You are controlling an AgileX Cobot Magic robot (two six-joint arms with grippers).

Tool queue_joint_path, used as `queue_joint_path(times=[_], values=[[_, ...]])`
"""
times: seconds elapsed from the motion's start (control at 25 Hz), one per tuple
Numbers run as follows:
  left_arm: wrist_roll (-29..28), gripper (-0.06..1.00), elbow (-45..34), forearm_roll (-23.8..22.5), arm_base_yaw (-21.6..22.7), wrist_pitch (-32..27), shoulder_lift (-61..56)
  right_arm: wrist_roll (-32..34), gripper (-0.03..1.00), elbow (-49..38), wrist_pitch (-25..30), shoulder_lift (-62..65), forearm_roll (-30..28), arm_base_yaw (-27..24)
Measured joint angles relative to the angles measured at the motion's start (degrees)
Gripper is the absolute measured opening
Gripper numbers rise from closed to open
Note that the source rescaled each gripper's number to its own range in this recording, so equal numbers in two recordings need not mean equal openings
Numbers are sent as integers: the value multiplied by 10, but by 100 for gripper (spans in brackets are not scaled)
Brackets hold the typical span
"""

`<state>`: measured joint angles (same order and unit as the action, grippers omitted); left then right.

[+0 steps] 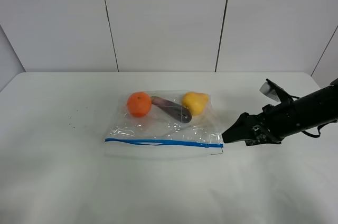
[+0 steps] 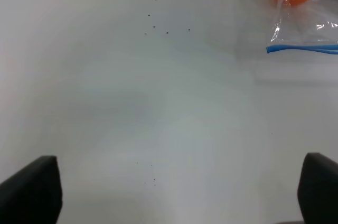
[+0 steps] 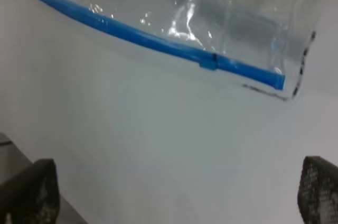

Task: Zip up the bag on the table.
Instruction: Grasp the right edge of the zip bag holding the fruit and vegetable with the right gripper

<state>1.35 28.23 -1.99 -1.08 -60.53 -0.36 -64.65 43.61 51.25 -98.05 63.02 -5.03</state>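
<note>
The clear plastic bag (image 1: 163, 123) lies flat in the middle of the white table (image 1: 63, 182). An orange (image 1: 139, 103), a purple vegetable (image 1: 171, 109) and a yellow pear (image 1: 194, 102) show through it. Its blue zipper strip (image 1: 163, 142) runs along the near edge. My right gripper (image 1: 228, 135) is low over the table, just right of the strip's right end, open and empty. In the right wrist view the strip (image 3: 142, 36) carries a small slider (image 3: 207, 64) near that end. My left gripper (image 2: 177, 192) is open and empty; its arm is out of the exterior view.
Small dark specks (image 1: 74, 118) dot the table left of the bag. White wall panels (image 1: 163, 18) stand behind the table's far edge. The right arm (image 1: 301, 113) reaches in from the right side.
</note>
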Motion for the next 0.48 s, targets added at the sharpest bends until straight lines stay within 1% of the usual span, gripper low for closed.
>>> queue_joint_path(times=[0.08,0.2,0.28,0.48], values=[[0,100,0,0,0,0,0,-34,100,16,24,-41,22,-11],[0,100,0,0,0,0,0,-59,100,51,58,-93,32,-16],[0,100,0,0,0,0,0,-64,100,76,66,-120,34,-16],[0,100,0,0,0,0,0,-79,100,98,82,-166,46,-16]])
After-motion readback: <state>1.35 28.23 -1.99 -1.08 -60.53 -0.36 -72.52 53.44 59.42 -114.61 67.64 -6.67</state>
